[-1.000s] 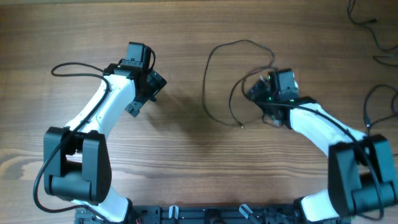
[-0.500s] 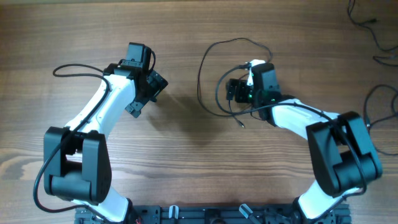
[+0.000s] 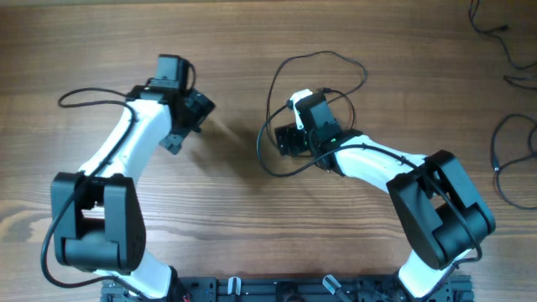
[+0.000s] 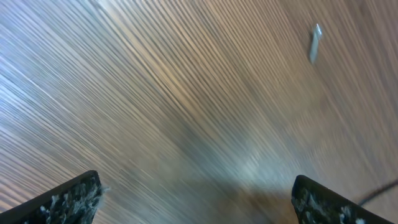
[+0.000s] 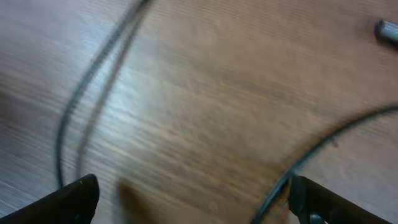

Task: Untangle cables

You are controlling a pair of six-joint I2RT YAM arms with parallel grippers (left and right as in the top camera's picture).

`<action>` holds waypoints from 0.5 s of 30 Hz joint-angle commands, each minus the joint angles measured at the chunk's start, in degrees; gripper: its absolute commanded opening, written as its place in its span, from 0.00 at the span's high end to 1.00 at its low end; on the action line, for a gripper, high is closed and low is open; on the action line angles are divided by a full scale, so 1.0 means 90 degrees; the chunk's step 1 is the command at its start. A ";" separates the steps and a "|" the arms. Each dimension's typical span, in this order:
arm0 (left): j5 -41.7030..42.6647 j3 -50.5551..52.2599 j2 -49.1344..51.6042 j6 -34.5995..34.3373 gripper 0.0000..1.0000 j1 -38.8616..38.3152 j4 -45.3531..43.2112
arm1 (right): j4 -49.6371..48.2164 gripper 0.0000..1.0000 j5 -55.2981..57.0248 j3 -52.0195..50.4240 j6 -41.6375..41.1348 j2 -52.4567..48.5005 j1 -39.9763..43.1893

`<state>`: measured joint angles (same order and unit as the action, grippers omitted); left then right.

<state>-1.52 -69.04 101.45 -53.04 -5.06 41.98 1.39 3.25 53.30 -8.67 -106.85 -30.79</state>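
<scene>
A fixed overhead camera looked straight down on the whole wooden table (image 3: 252,210). Each wrist camera faced down at the wood from close range, its picture blurred. The right wrist view shared the cables (image 3: 269,99) with the overhead.

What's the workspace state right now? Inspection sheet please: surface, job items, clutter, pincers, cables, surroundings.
Surface: wooden table, bare grain.
Job's things: cables in loose overlapping loops at centre, around the right pincer; one silvery plug tip lies loose on the wood.
Clutter: nothing seen.
Grippers: left pincer open, over bare wood, holding nothing; right pincer open, strands beneath it, none clamped.
Cables: thick arm wire on the left arm; more black cords at the right edge, apart from the loops.
Surroundings: black base rail at the near edge; beyond the table nothing seen.
</scene>
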 commanded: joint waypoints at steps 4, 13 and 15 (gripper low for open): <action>0.0090 0.0015 -0.0022 0.0036 0.00 0.0476 0.0049 | 0.0384 0.00 -0.0141 0.0260 -0.0928 0.0080 -0.0056; 0.0092 0.0015 -0.0022 0.0034 0.00 0.0469 0.0000 | 0.1591 0.00 -0.1928 0.0243 0.1110 -0.0066 -0.0075; 0.0092 0.0015 -0.0022 0.0034 0.00 0.0469 0.0027 | 0.1649 0.01 -0.1370 0.0243 0.1098 -0.0437 -0.0175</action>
<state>-0.95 -69.04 101.45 -53.04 -0.95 42.00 14.44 -10.90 56.47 0.36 -105.51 -31.05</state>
